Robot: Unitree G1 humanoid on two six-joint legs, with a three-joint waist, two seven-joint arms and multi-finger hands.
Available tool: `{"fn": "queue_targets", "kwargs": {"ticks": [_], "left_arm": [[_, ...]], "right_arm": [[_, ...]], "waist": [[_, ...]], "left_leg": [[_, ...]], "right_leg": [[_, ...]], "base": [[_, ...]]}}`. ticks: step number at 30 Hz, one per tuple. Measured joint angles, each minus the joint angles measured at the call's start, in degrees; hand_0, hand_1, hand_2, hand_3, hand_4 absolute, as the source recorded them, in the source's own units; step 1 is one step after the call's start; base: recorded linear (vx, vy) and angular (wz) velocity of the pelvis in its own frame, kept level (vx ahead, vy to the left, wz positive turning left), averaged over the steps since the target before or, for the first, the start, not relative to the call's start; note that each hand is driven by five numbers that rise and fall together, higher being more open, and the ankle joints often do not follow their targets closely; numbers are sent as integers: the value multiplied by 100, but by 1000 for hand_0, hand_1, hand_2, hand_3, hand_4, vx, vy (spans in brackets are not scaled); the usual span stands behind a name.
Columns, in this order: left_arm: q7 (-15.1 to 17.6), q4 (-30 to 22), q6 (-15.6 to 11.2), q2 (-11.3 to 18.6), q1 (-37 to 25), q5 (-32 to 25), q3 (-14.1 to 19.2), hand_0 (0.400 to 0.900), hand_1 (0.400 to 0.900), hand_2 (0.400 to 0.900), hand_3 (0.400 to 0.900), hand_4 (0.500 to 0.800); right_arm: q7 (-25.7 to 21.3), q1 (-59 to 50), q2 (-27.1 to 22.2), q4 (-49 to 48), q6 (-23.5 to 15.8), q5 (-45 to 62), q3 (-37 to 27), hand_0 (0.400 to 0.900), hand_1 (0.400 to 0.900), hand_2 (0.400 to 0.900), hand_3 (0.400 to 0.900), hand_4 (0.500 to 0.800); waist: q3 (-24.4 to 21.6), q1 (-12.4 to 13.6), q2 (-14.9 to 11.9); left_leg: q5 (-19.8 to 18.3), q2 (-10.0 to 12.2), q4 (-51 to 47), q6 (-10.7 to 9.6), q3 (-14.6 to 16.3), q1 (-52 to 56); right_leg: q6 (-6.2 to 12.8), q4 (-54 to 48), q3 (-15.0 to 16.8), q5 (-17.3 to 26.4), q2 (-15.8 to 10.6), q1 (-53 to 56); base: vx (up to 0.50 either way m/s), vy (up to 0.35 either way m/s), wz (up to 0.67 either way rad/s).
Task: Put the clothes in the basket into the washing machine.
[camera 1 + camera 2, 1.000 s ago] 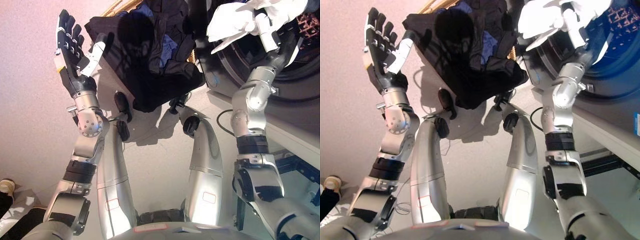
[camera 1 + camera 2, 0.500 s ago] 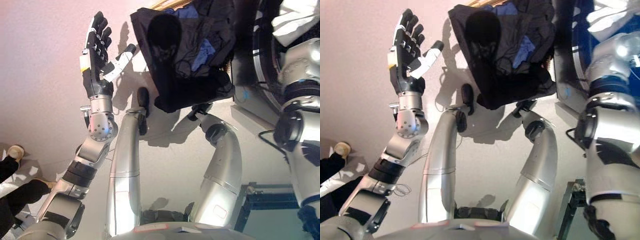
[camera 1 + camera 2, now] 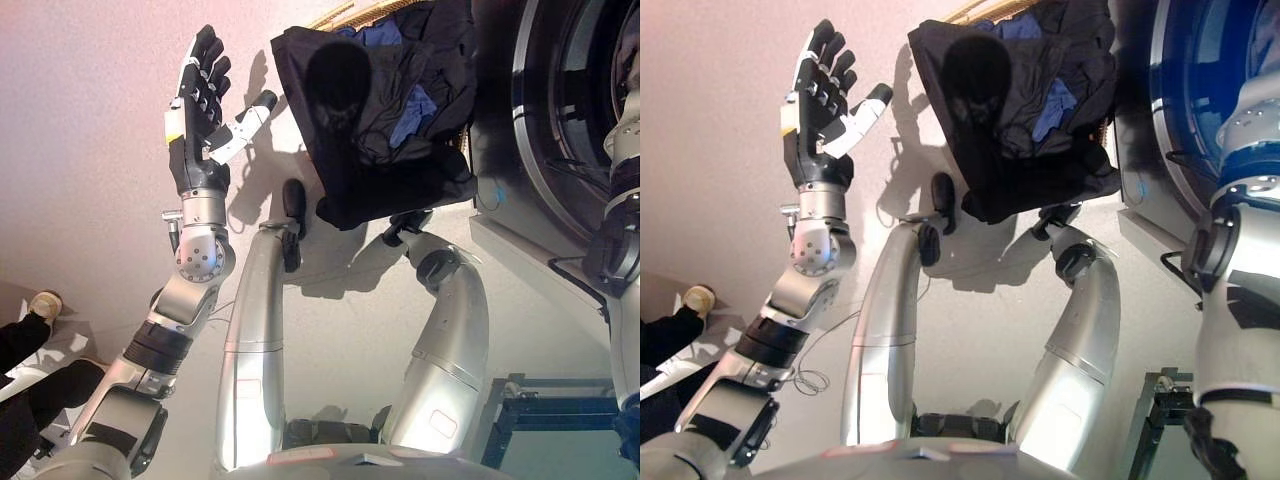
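Pale floor is carrying the basket (image 3: 380, 110), dark clothes (image 3: 400, 90) remaining inside, while the left hand (image 3: 200, 105) is hovering, fingers spread.

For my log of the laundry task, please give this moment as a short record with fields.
left hand: raised beside the basket, fingers straight, holding nothing
right hand: out of view; only its arm shows by the washing machine
basket: holds dark clothes and a blue garment
person: at lower left edge

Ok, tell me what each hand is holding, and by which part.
Left hand: open, holding nothing. Right hand: out of view past the right edge of the frame, so it cannot be told.
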Motion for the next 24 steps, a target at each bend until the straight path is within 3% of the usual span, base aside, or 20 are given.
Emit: {"fn": "queue_targets", "kwargs": {"ticks": [5,8,11,13,15,18,19,20,24], "left_arm": [[10,0,0,-4,-26,0,2,900,900,900,900,800],[95,8,4,-32,-67,1,32,900,900,900,900,800],[211,74,49,-215,-37,-3,153,900,900,900,900,800],[216,123,48,-325,-45,3,174,900,900,900,900,800],[187,139,31,-530,-52,7,219,900,900,900,900,800],[178,395,85,-769,152,-62,356,900,900,900,900,800],[170,454,83,-878,371,-87,363,900,900,900,900,800],[105,607,59,-987,545,-91,391,900,900,900,900,800],[-173,1592,290,-1184,727,-367,490,900,900,900,900,800]], "right_arm": [[-21,19,74,-127,-45,2,47,900,900,900,900,800],[-69,293,497,-917,-245,-21,245,900,900,900,900,800],[-4,1229,1632,-2867,-450,-383,360,900,900,900,900,800],[41,1766,2359,-3479,-453,-743,595,900,900,900,900,800],[119,2341,2781,-3924,-382,-856,754,900,900,900,900,800],[421,3628,3521,-4663,-348,-1066,954,900,900,900,900,800],[443,4085,3674,-4749,-345,-1098,1068,900,900,900,900,800],[571,4593,3767,-4852,-326,-1136,1092,900,900,900,900,800],[1029,5513,3774,-4668,-5,-1306,1137,900,900,900,900,800]], "waist": [[-28,-46,50],[-28,-137,51],[-28,-372,51],[-29,-464,53],[-147,-583,123],[-172,-757,115],[-459,-831,100],[-733,-859,104],[-771,-1110,50]], "left_leg": [[1,15,2,-1,29,31],[-2,68,-36,-1,45,69],[5,162,-193,-1,62,224],[25,216,-375,2,117,435],[50,210,-547,44,162,512],[118,213,-982,43,249,1081],[96,208,-1073,54,284,1053],[91,203,-1182,65,336,1023],[92,194,-1585,54,492,1944]], "right_leg": [[-9,-11,32,12,19,3],[-21,-126,48,65,98,34],[-1,-450,-25,207,256,240],[41,-736,-40,345,387,466],[98,-958,-80,393,394,551],[221,-1547,-160,648,533,1163],[286,-1690,-171,667,549,1135],[289,-1854,-186,693,560,1094],[422,-2314,-246,908,632,1979]], "base": [[-14,28,-9],[-14,49,-21],[-8,44,-21],[-5,21,-11],[7,38,-15],[45,33,-13],[90,32,-13],[132,28,-16],[212,12,-17]]}}
